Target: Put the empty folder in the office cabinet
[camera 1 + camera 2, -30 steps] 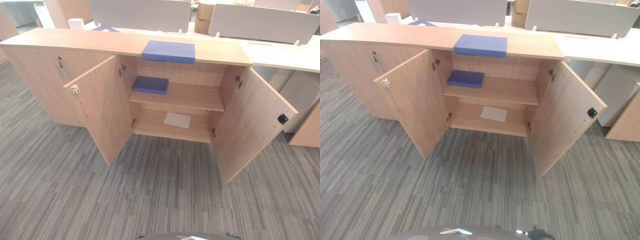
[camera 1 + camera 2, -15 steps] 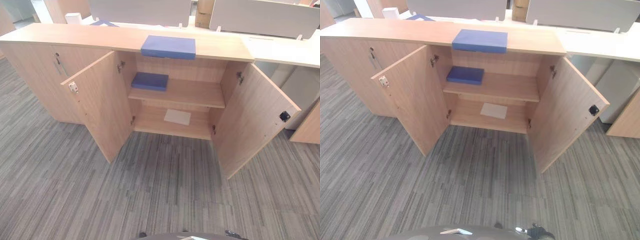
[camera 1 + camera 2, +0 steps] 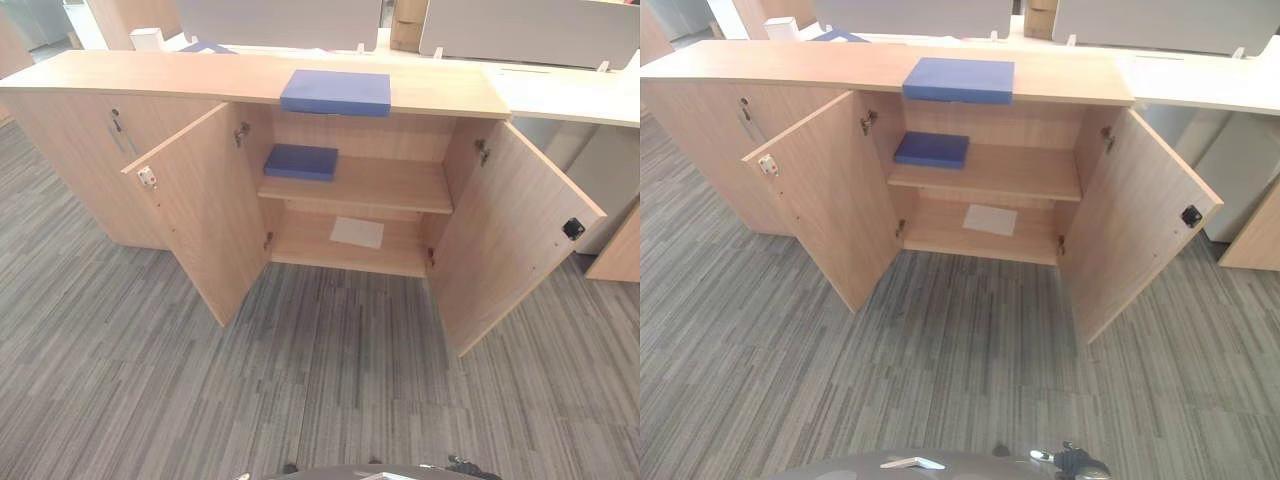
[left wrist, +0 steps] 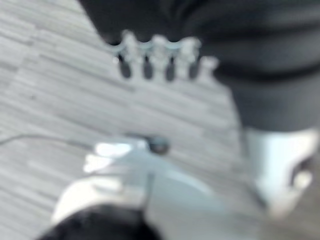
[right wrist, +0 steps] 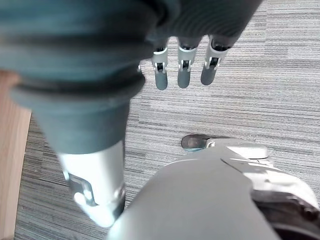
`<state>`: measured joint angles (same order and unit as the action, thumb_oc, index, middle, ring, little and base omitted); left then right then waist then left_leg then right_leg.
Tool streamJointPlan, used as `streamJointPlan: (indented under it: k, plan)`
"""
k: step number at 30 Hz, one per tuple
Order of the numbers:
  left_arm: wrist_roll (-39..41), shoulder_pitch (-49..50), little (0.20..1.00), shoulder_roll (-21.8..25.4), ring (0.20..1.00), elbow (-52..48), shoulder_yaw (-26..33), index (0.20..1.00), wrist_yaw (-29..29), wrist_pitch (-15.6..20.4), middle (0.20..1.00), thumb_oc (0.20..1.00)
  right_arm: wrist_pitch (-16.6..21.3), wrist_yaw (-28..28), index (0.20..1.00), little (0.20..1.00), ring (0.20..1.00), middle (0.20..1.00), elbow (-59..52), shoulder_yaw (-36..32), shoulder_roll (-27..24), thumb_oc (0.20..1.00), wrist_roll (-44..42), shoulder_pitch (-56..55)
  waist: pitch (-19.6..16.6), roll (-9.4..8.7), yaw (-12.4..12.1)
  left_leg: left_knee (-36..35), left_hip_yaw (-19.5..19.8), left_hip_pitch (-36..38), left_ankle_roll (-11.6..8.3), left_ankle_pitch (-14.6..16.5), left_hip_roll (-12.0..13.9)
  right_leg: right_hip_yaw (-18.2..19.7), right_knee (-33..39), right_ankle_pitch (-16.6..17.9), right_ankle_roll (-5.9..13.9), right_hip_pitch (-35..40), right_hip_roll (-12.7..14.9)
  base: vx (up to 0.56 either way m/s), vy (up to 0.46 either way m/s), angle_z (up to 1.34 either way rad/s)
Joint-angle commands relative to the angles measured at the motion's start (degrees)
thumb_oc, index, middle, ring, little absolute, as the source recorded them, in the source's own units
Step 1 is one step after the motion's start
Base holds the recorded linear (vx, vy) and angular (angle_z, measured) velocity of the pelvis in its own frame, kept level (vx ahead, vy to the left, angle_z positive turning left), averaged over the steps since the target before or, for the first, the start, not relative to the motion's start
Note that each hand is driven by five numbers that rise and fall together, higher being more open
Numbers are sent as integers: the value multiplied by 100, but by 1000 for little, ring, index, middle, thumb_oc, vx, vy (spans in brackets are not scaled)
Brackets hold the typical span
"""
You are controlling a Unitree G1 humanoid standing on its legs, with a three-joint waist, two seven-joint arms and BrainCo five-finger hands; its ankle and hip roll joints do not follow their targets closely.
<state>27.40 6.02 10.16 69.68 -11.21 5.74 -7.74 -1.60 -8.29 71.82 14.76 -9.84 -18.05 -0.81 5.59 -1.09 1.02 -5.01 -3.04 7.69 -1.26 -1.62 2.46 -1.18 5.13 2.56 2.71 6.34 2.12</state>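
A blue folder (image 3: pixel 336 92) lies flat on top of the wooden office cabinet (image 3: pixel 440 96). Both cabinet doors stand wide open, the left door (image 3: pixel 200 215) and the right door (image 3: pixel 510 240). A second blue folder (image 3: pixel 301 162) lies at the left end of the middle shelf (image 3: pixel 390 185). On the bottom shelf rests a white sheet (image 3: pixel 357 232). My left hand (image 4: pixel 156 56) hangs over the carpet with its fingers relaxed and nothing in it. My right hand (image 5: pixel 183 65) also hangs over the carpet, fingers straight and holding nothing. Both are far from the cabinet.
Grey striped carpet (image 3: pixel 330 380) stretches between me and the cabinet. A closed cabinet section (image 3: pixel 70 160) adjoins on the left. Behind are grey desk partitions (image 3: pixel 280 20), a white box (image 3: pixel 148 39) and a white desk (image 3: pixel 570 95) at the right.
The whole picture has shifted slightly, so the camera moved. The folders, the doors and the sheet stay where they were.
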Motion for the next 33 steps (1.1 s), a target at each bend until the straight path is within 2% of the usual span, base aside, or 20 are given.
streamJointPlan:
  k: [1,3,5,6,7,8,9,10,11,13,14,15,17,20,23,25,27,29,30,33]
  plan:
    - [-55,-412,1000,21,1000,332,20,1000,-38,-54,1000,1000,148,-84,1000,1000,1000,1000,33,37,-201,1000,-72,341,225,-25,-34,121,-262,123,440,326,-596,-315,-133,-31,33,143,-330,23,-105,0]
    - [17,-495,1000,25,1000,300,2,1000,-98,-39,1000,1000,226,-170,1000,1000,1000,1000,-34,64,-258,1000,-38,386,342,-76,-39,788,-370,-127,467,537,-625,-379,-335,-101,-45,19,-254,-45,-110,0]
    - [17,-495,1000,25,1000,300,2,1000,-98,-39,1000,1000,226,-170,1000,1000,1000,1000,-34,64,-258,1000,-38,386,342,-76,-39,788,-370,-127,467,537,-625,-379,-335,-101,-45,19,-254,-50,-58,1]
    - [69,-565,1000,7,1000,296,-31,1000,-149,-43,1000,1000,299,-236,1000,1000,1000,1000,-95,91,-332,1000,-100,421,467,-139,-70,1514,-430,-440,484,787,-696,-464,-465,-158,-139,-44,-168,-158,-187,-1]
    - [153,-662,1000,-2,1000,322,-34,1000,-217,-63,1000,1000,234,-205,1000,1000,1000,1000,-244,152,-416,1000,-77,466,710,-210,-138,3041,-526,-1352,259,389,-603,-520,-586,-177,-308,-74,-129,-158,-187,-1]
    - [153,-662,1000,-2,1000,322,-34,1000,-217,-63,1000,1000,234,-205,1000,1000,1000,1000,-244,152,-416,1000,-77,466,710,-210,-138,3041,-526,-1352,259,389,-603,-520,-586,-177,-308,-74,-129,-127,-202,-11]
    - [58,-688,1000,-29,1000,332,15,1000,-196,-119,1000,1000,257,-103,1000,1000,1000,1000,-255,200,-487,1000,-204,456,930,-102,-165,3281,-701,-2008,-140,-494,-105,-581,-642,-246,-410,1,-237,79,-71,12]
    - [-145,-598,1000,-35,1000,395,64,1000,-125,-116,1000,1000,298,-185,1000,1000,1000,1000,-211,130,-525,1000,-208,474,1038,38,-211,2488,-741,-2067,-279,-936,104,-558,-669,-312,-386,140,-343,79,-71,12]
    - [-145,-598,1000,-35,1000,395,64,1000,-125,-116,1000,1000,298,-185,1000,1000,1000,1000,-211,130,-525,1000,-208,474,1038,38,-211,2488,-741,-2067,-279,-936,104,-558,-669,-312,-386,140,-343,227,56,70]
    - [-213,-422,1000,-1,1000,427,146,1000,-149,-142,1000,1000,285,-169,1000,1000,1000,1000,-193,108,-528,1000,-223,479,1140,137,-341,1052,-553,-2079,-330,-1436,332,-412,-690,-408,-343,383,-432,247,80,41]
    - [-213,-422,1000,-1,1000,427,146,1000,-149,-142,1000,1000,285,-169,1000,1000,1000,1000,-193,108,-528,1000,-223,479,1140,137,-341,1052,-553,-2079,-330,-1436,332,-412,-690,-408,-343,383,-432,336,83,-65]
    - [-357,-326,1000,3,1000,511,257,1000,-120,-71,1000,1000,255,-130,1000,1000,1000,1000,-160,37,-584,1000,-215,415,1225,76,-453,461,-346,-2389,-334,-1538,522,-281,-770,-522,-342,607,-347,210,48,-56]
    - [-441,-335,1000,-21,1000,578,300,1000,-100,22,1000,1000,287,-139,1000,1000,1000,1000,-104,-80,-645,1000,-232,322,1292,40,-483,430,-440,-2649,-365,-1463,642,-302,-878,-675,-335,793,-231,339,99,-65]
    - [-351,-355,1000,-15,1000,586,289,1000,-76,60,1000,1000,385,-247,1000,1000,1000,1000,-67,-155,-695,1000,-193,260,1309,73,-493,540,-416,-2759,-462,-1559,757,-262,-988,-831,-321,917,-155,315,111,-11]
    - [-263,-316,1000,-6,1000,551,310,1000,-132,-20,1000,1000,434,-292,1000,1000,1000,1000,-57,-136,-715,1000,-118,278,1256,186,-508,488,-313,-2570,-486,-1554,779,-104,-1142,-1032,-284,1004,-183,317,115,-22]
    - [-206,-252,1000,26,1000,583,359,1000,-223,-70,1000,1000,540,-345,1000,1000,1000,1000,-39,-115,-670,1000,-150,352,1142,202,-556,347,-246,-2342,-410,-1375,779,37,-1248,-1260,-238,1138,-109,503,209,-37]
    - [-183,-231,1000,63,1000,667,430,1000,-282,70,1000,1000,543,-247,1000,1000,1000,1000,-75,-212,-634,1000,-289,350,1005,217,-566,633,-278,-2307,-348,-1182,703,73,-1286,-1506,-216,1375,-1,511,228,-80]
    - [-145,-235,1000,78,1000,663,474,1000,-255,130,1000,1000,515,-224,1000,1000,1000,1000,-78,-264,-628,1000,-225,354,959,202,-574,863,-239,-2342,-339,-1149,649,90,-1255,-1520,-188,1437,42,270,148,-25]
    - [-211,-273,1000,97,1000,611,451,1000,-241,123,1000,1000,674,-355,1000,1000,1000,1000,-41,-328,-626,1000,-55,330,835,175,-598,1310,-272,-2384,-256,-944,469,73,-1101,-1448,-119,1596,183,359,218,-29]
    - [-280,-363,1000,155,1000,583,405,1000,-280,39,1000,1000,734,-311,1000,1000,1000,1000,-96,-321,-577,1000,-83,333,703,136,-587,1640,-478,-2479,-95,-673,268,34,-969,-1376,-17,1729,362,385,258,-7]
